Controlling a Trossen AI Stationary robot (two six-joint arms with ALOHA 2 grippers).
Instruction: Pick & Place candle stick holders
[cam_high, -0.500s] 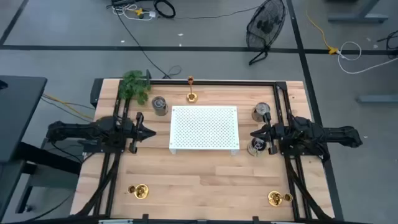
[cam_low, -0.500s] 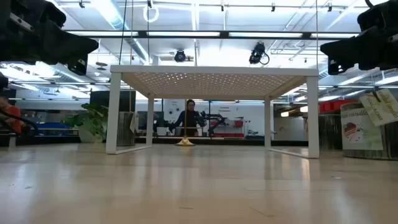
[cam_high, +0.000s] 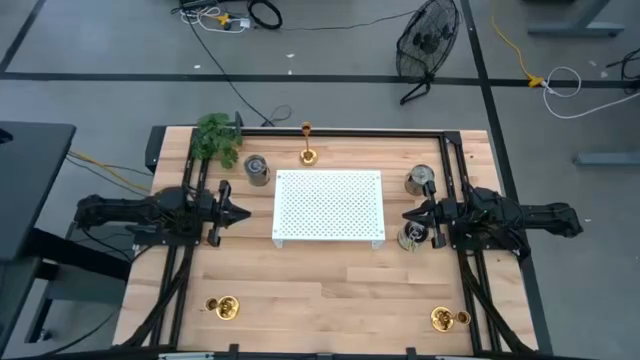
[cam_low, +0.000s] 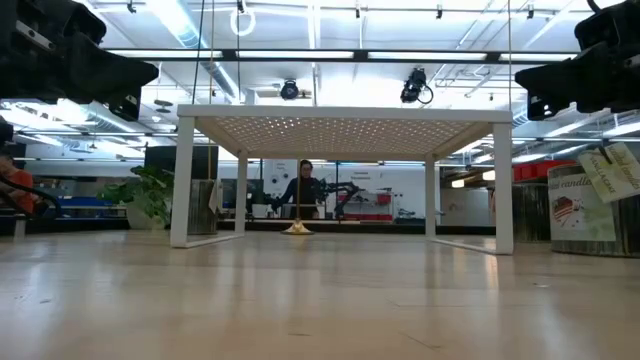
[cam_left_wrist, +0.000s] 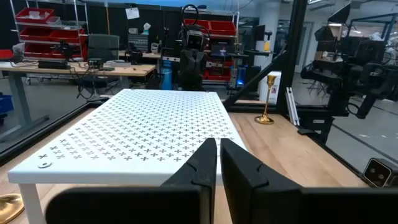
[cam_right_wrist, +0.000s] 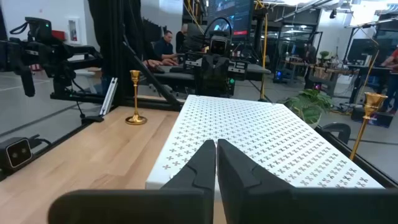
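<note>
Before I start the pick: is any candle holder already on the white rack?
No. The white rack is bare on top; a tall candle holder stands behind it on the table.

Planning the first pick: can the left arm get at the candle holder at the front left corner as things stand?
Probably yes. The candle holder stands alone on bare wood at the front left, nothing beside it. The left pincer, shut, hovers by the white perforated stand, on the same side.

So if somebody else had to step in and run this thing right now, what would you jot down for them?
Left tool: shut, empty, left of the white perforated stand.
Right tool: shut, empty, right of the stand.
Candle stick holders: tall one upright at the far edge behind the stand; two equally tall ones at the near-left corner and near-right corner.
Done: nothing picked up.
Left: pick and place all three.
</note>
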